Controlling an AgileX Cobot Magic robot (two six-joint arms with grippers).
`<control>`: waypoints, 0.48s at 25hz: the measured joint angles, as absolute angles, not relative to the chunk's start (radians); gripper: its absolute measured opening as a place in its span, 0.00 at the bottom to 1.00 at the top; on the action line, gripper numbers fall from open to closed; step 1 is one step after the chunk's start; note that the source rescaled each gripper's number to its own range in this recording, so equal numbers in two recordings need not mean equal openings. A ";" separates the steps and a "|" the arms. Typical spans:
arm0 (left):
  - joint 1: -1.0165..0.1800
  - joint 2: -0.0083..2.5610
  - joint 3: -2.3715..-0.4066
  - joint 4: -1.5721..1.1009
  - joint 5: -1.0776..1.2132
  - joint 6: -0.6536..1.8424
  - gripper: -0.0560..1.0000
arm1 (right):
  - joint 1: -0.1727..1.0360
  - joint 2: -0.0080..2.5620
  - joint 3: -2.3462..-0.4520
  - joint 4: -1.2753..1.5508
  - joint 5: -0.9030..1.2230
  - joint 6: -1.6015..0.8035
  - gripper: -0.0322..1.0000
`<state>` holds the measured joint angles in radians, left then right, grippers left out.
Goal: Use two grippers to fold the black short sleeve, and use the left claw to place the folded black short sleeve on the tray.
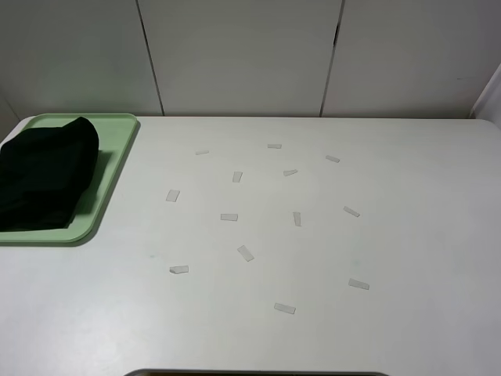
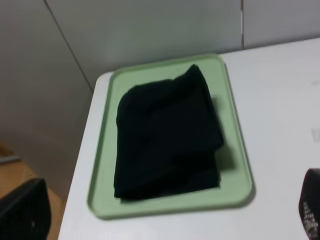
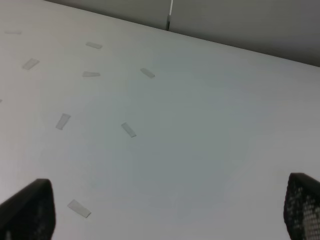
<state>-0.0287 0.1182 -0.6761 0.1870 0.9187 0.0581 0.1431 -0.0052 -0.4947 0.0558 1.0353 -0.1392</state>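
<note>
The white table (image 1: 407, 235) carries a pale green tray (image 1: 117, 157) at its far left corner, set parallel to the left edge. Small pale paper scraps (image 1: 245, 252) lie flat and scattered across the middle of the table, well apart from one another and from the tray, from the far centre down toward the near edge. The black short sleeve (image 1: 43, 176) lies folded in the tray, not on the table surface itself.

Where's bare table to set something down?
Free: the right edge strip beyond the tape scraps, and the front-left corner below the tray. Crowded: the centre, dotted with scraps, and the tray, filled by the folded black short sleeve.
</note>
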 joint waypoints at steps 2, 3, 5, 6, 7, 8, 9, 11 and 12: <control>-0.029 0.107 -0.670 0.187 0.940 0.058 1.00 | 0.143 -0.005 -0.495 0.056 1.035 -0.139 1.00; -0.029 0.093 -0.657 0.187 0.987 0.056 1.00 | 0.143 -0.005 -0.495 0.056 1.035 -0.139 1.00; -0.029 0.089 -0.633 0.180 1.026 0.056 1.00 | 0.143 -0.005 -0.495 0.056 1.035 -0.139 1.00; -0.032 0.087 -0.619 0.171 1.038 0.056 1.00 | 0.143 -0.005 -0.495 0.056 1.035 -0.139 1.00; -0.038 0.084 -0.600 0.161 1.041 0.055 1.00 | 0.143 -0.005 -0.495 0.056 1.035 -0.139 1.00; -0.044 0.079 -0.579 0.148 1.042 0.053 1.00 | 0.143 -0.005 -0.495 0.056 1.035 -0.139 1.00; -0.048 0.069 -0.556 0.138 1.042 0.050 1.00 | 0.143 -0.005 -0.495 0.056 1.035 -0.139 1.00; -0.052 0.039 -0.514 0.128 1.052 0.037 1.00 | 0.143 -0.005 -0.495 0.056 1.035 -0.139 1.00; -0.052 0.018 -0.498 0.125 1.057 0.025 1.00 | 0.143 -0.005 -0.495 0.056 1.035 -0.139 1.00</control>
